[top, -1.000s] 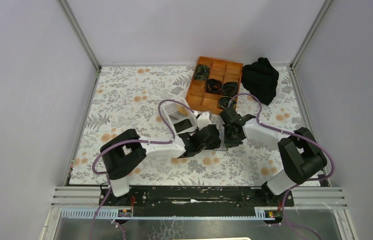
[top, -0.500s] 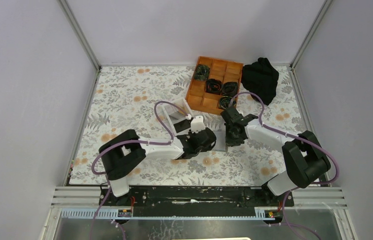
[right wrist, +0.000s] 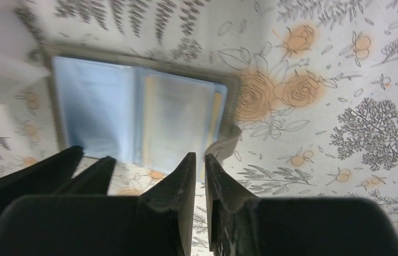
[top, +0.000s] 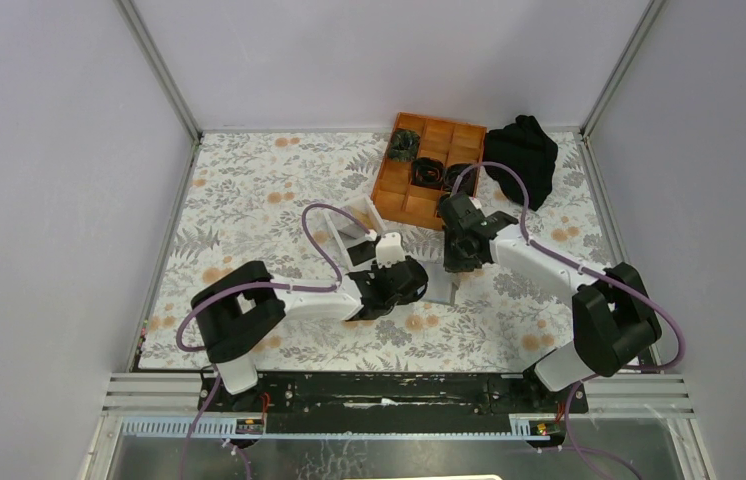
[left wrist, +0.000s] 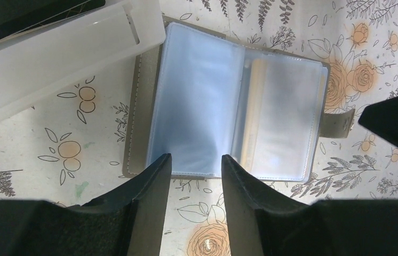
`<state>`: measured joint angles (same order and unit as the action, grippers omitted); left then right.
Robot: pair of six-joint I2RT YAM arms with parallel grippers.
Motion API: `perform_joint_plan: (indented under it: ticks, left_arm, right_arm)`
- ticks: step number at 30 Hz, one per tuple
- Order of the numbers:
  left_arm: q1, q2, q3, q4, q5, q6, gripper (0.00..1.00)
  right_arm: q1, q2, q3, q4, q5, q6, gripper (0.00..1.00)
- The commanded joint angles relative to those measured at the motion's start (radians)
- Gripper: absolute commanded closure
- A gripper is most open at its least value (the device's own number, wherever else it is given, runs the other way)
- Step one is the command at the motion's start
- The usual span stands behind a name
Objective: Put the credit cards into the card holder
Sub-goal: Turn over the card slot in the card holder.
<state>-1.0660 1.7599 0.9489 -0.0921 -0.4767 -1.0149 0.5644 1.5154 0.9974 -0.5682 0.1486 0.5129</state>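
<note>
Card holder [left wrist: 234, 112] open between my left gripper [left wrist: 196, 160] and right gripper [right wrist: 200, 160]
It lies on the table [top: 249, 200] just right of the white box [left wrist: 63, 53], a credit card [left wrist: 254, 101] in one sleeve; behind it the gridded tray [top: 414, 205], a cloth [top: 521, 155] to the tray's right

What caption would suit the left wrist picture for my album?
Open left gripper above the unfolded card holder, a tan card in one sleeve.

The floral-printed table [top: 249, 190] carries the card holder [left wrist: 229, 112], lying open with its pale blue sleeves up. A white box [top: 354, 228] lies just beside the card holder's left, an orange tray [top: 396, 180] beyond it, a black cloth [top: 524, 158] farther back-right
</note>
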Motion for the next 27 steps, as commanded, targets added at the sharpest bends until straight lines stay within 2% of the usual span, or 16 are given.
perform_joint_plan:
  ticks: [1,9,27]
  left_arm:
    - [0.0,-0.034,-0.018,-0.005,-0.036,-0.007,0.54]
    - [0.001,-0.076,-0.032,-0.014,-0.047,-0.007,0.54]
    - [0.022,-0.223,-0.032,-0.106,-0.135,-0.011,0.53]
  right_arm:
    - [0.036,-0.006,0.095,-0.023,0.009,-0.011,0.81]
    - [0.081,0.077,0.172,-0.002,-0.012,-0.004,0.81]
    - [0.098,0.187,0.153,0.074,-0.081,0.009,0.81]
